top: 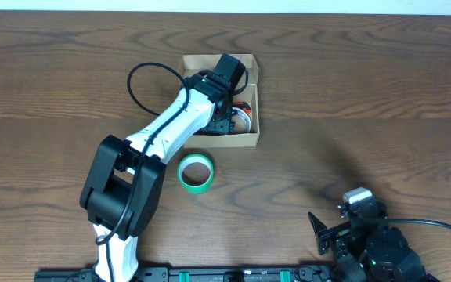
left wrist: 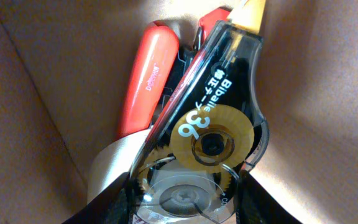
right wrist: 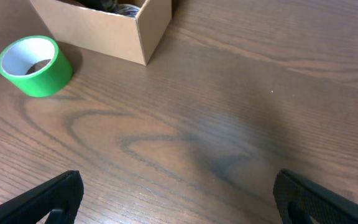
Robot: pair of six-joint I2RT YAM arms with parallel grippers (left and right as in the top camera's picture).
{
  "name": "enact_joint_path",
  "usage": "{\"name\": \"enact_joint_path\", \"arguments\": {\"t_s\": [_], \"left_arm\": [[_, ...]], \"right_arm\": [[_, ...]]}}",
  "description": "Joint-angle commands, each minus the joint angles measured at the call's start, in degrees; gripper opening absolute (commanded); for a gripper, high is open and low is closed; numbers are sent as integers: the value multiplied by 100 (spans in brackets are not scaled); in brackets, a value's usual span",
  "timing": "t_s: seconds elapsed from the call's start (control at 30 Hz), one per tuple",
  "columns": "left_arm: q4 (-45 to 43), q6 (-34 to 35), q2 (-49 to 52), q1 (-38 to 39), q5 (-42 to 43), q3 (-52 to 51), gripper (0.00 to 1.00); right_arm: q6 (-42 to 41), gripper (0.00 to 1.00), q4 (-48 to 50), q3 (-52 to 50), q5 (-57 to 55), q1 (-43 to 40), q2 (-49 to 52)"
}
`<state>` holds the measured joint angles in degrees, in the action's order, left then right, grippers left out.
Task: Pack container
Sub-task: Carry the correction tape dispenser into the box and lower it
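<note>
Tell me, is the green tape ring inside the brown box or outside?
Outside. The green ring-shaped tape roll lies flat on the wooden table, beside the brown cardboard box.

Soft even light, perhaps slight blur.

Robot arms: two, namely left arm (top: 171, 125) and right arm (top: 374, 247).
Two-finger grippers: two, namely left gripper (top: 227, 116) and right gripper (right wrist: 179, 202).
Cardboard box (top: 241, 141): one.
Green tape roll (top: 196, 186): one, outside box.
Correction tape dispenser (left wrist: 210, 124): one.
Red handles (left wrist: 148, 81): two, seemingly of single tool.
Pale tape roll (left wrist: 107, 165): one, partly hidden.
Black cables (top: 135, 78): two, one per arm.
Wooden table (top: 366, 94): one.
Tape rolls in all: two.
</note>
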<state>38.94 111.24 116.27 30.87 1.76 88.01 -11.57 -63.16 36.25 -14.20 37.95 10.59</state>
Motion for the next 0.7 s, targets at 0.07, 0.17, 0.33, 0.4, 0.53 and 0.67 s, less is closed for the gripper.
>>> {"name": "enact_joint_path", "arguments": {"t_s": [0.07, 0.17, 0.33, 0.4, 0.53, 0.67], "left_arm": [[48, 197, 142, -11, 24, 109, 44], [48, 195, 142, -11, 24, 109, 47], [48, 192, 142, -11, 24, 109, 54], [46, 192, 142, -11, 24, 109, 55], [42, 164, 142, -11, 17, 109, 56], [15, 120, 111, -11, 15, 111, 56]], "right_arm": [[-61, 99, 7, -7, -59, 37, -46], [-61, 99, 7, -7, -59, 37, -46], [-61, 99, 7, -7, -59, 37, -46], [-61, 99, 7, -7, -59, 37, -46], [-61, 99, 7, -7, -59, 37, -46], [-61, 99, 7, -7, -59, 37, -46]]}}
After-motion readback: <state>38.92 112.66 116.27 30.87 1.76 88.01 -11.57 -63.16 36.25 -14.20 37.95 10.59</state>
